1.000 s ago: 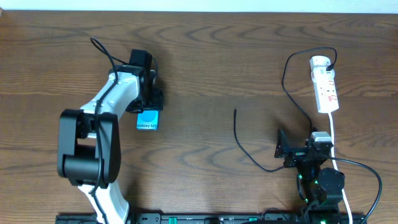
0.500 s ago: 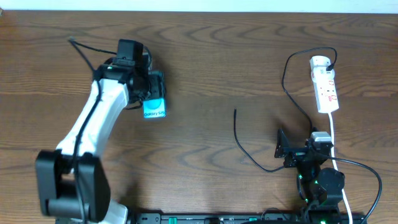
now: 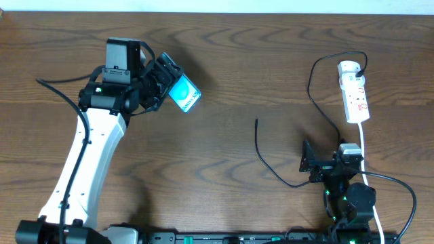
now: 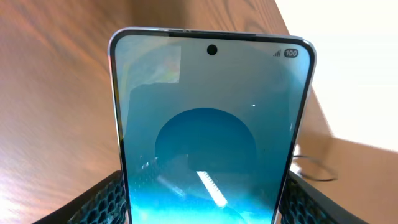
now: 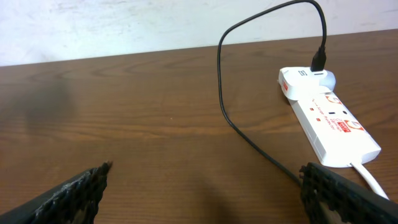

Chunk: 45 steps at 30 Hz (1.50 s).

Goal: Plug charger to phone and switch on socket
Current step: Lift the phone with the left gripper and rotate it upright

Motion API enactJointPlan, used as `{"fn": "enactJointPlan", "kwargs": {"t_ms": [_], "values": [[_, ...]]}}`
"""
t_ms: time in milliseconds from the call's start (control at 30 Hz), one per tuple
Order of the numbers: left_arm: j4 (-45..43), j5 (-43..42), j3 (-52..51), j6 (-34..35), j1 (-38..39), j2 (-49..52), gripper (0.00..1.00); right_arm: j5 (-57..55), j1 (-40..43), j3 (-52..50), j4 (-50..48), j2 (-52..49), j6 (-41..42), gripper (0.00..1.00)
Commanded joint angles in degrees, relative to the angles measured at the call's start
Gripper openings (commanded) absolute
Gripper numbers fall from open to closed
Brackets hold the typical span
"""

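Note:
My left gripper [image 3: 165, 85] is shut on the phone [image 3: 184, 93], a small smartphone with a cyan-blue screen, and holds it tilted above the table at the back left. In the left wrist view the phone [image 4: 211, 130] fills the frame between the two fingers [image 4: 205, 208]. The charger [image 3: 271, 166] is a thin black cable; its loose tip lies near the table's middle and its other end is plugged into the socket [image 3: 355, 95], a white power strip at the back right. My right gripper [image 3: 306, 157] is open and empty just in front of the socket [image 5: 329, 121].
The socket's thick white cord [image 3: 366, 152] runs towards the front past the right arm. The charger cable [image 5: 249, 134] loops across the wood between my right gripper [image 5: 205, 193] and the socket. The table's far edge meets a white wall.
My left arm has swung back, lifting the phone off the table and turning it so it points right. The right arm has not moved.

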<state>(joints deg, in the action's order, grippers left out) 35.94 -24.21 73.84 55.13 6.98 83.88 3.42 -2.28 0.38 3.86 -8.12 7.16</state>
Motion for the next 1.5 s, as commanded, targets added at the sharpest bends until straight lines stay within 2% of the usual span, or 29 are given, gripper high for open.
{"fn": "enactJointPlan", "kwargs": {"t_ms": [0,200,467,733,967,1467], "values": [[-0.3,-9.5,0.3,13.5,-2.0,0.1,0.08,-0.1,-0.4,-0.1,0.2,0.3,-0.4,0.99],[-0.3,-22.8,0.3,20.2,-6.1,2.7,0.07,-0.1,-0.4,-0.1,0.2,0.3,-0.4,0.99],[-0.5,-33.6,0.3,29.0,-11.2,4.1,0.07,-0.1,-0.4,-0.1,0.2,0.3,-0.4,0.99],[-2.6,-45.4,0.3,30.5,-15.3,4.1,0.07,-0.1,-0.4,-0.1,0.2,0.3,-0.4,0.99],[-2.7,-48.9,0.3,30.5,-16.0,4.1,0.08,-0.1,-0.4,-0.1,0.2,0.3,-0.4,0.99],[-4.9,-48.6,0.3,30.4,-16.0,4.1,0.08,-0.1,-0.4,-0.1,0.2,0.3,-0.4,0.99]]}}
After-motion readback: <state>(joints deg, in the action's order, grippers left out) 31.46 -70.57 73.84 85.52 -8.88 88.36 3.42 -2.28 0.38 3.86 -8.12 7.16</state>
